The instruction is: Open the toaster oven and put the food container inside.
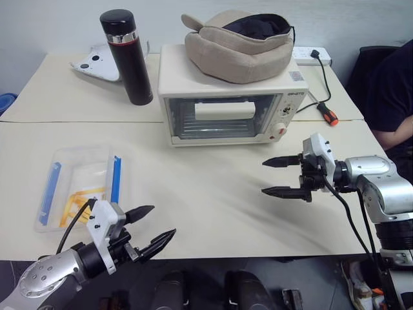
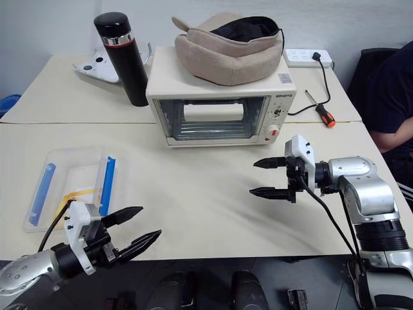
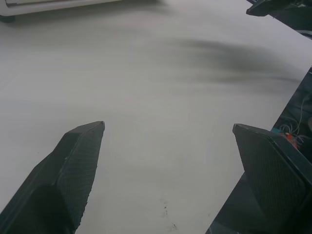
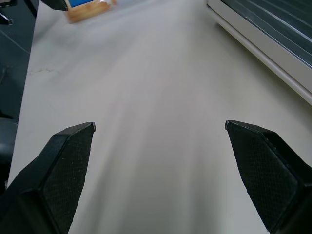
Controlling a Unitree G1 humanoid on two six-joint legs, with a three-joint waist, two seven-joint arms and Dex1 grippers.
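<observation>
Toaster oven (image 1: 226,103) at bench (image 1: 213,187) rear centre, door shut, cushion (image 1: 237,42) on roof; food container (image 1: 80,187) near front-left edge; left hand (image 1: 150,227) released, empty, at front edge; right hand (image 1: 279,176) released, empty, front-right of oven; risks: handle pull drags light oven forward, dropping door strikes hand; centre bench free for door swing

head stereo: high, forward-down over table (image 1: 213,194) and toaster oven (image 1: 226,103) | wrists: low, close over tabletop | shared: oven's base edge
</observation>
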